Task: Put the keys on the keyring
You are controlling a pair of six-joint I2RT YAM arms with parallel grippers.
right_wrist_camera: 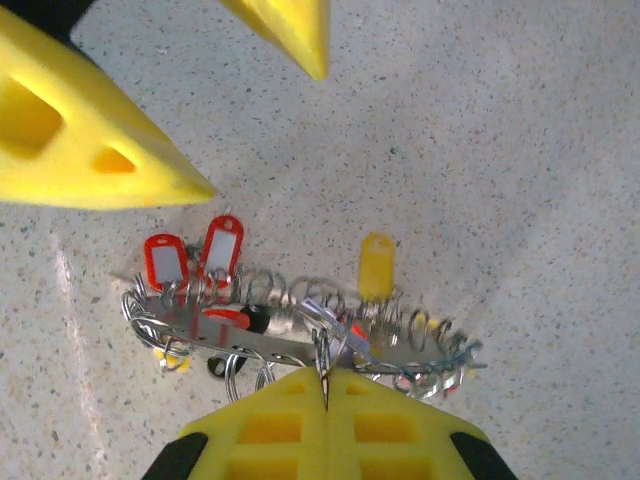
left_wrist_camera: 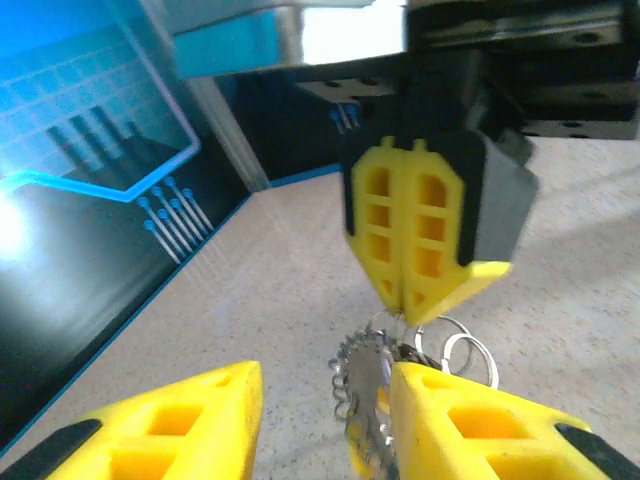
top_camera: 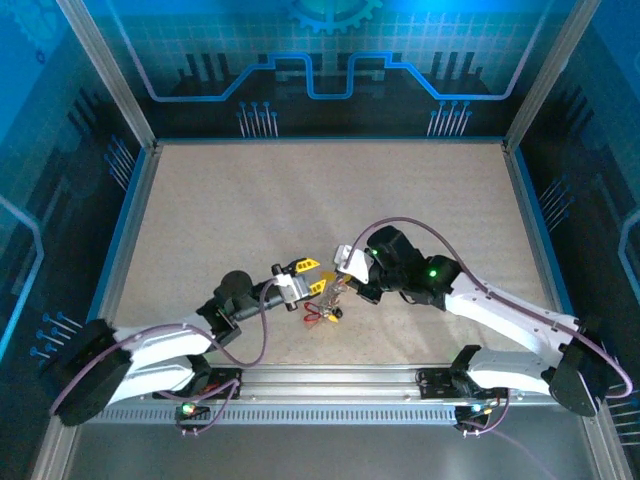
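Risk: the right tool (right_wrist_camera: 325,380), shut on the thin edge of the wide flat grey metal keyring (right_wrist_camera: 250,345), could let it swivel or slip if the open, empty left tool (left_wrist_camera: 322,390) nudged it. The keyring hung on edge above the middle of the speckled tabletop (right_wrist_camera: 520,150), its long axis apparently running left-right, with small red- and yellow-headed keys (right_wrist_camera: 222,245) fanning toward the left tool.

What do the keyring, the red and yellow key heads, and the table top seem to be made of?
The keyring: metal, probably steel, with a polished finish; it mirrors light and red colour. The red key heads and the yellow key head: likely plastic, smooth and evenly coloured, with pale windows in the red ones. The table top: pale, speckled, matt; laminate or a stone-like composite, I cannot tell which.
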